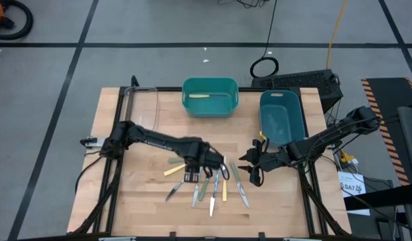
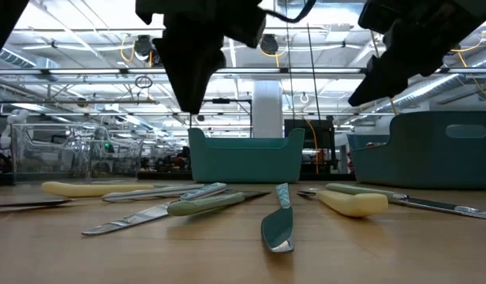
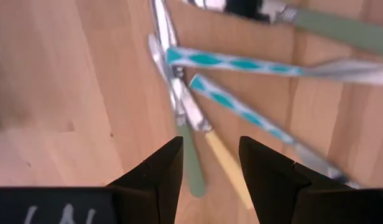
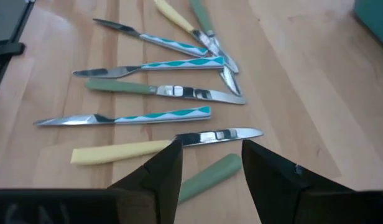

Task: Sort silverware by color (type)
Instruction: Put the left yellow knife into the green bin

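Left gripper (image 1: 192, 177) open, empty, hovering over the silverware (image 1: 209, 187) fanned on the table (image 1: 139, 201). Long axes mostly run near-to-far, blades pointing mixed ways. Right gripper (image 1: 251, 175) open, empty, just right of the fan. One yellow-handled utensil (image 1: 199, 96) lies crosswise in the teal bin (image 1: 210, 84).

Light wood-plank table (image 1: 126, 201) on black frame. Teal bin (image 1: 210, 97) at far middle, one yellow-handled utensil (image 1: 198, 96) inside. Blue bin (image 1: 281, 117) toward far right. Clear tray (image 1: 140, 104) at far left. Silverware (image 1: 209, 184) fanned loosely at near middle: knives with yellow (image 4: 120, 152), pale green (image 4: 120, 87) and teal-patterned handles (image 4: 160, 116), several crossing or touching, blades flat on wood.
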You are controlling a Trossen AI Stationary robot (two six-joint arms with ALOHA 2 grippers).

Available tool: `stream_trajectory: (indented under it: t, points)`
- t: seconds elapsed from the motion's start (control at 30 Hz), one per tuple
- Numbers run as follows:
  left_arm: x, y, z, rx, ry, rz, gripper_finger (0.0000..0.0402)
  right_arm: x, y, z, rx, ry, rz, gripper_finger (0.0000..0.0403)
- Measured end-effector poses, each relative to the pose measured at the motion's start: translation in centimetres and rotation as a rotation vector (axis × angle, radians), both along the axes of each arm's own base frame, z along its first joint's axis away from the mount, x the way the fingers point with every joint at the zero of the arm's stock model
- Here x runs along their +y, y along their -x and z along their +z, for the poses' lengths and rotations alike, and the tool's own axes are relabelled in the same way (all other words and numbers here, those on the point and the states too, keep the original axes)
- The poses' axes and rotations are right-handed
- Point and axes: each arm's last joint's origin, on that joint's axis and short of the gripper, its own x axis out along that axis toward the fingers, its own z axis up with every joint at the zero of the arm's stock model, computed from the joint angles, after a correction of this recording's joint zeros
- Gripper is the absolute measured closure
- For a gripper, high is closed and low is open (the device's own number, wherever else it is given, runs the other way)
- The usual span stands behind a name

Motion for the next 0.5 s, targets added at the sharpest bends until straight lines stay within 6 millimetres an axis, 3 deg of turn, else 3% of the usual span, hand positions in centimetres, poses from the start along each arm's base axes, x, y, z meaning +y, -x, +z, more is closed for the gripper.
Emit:
stream_trajectory:
  t: [0.23, 0.4, 0.5]
  points:
    - [-3.9, 1.1, 0.1, -0.069, -0.152, 0.108, 0.0236, 1.2, 0.4, 0.1, -0.012, -0.036, 0.028, 0.0243]
    - [-6.3, 3.0, -1.6, -0.056, -0.317, 0.012, 0.0236, 2.1, 0.6, 0.3, -0.034, -0.091, 0.036, 0.0243]
    - [-6.8, 4.5, -1.8, -0.086, -0.312, 0.024, 0.0236, 2.8, 0.9, 0.3, -0.034, -0.106, 0.054, 0.0243]
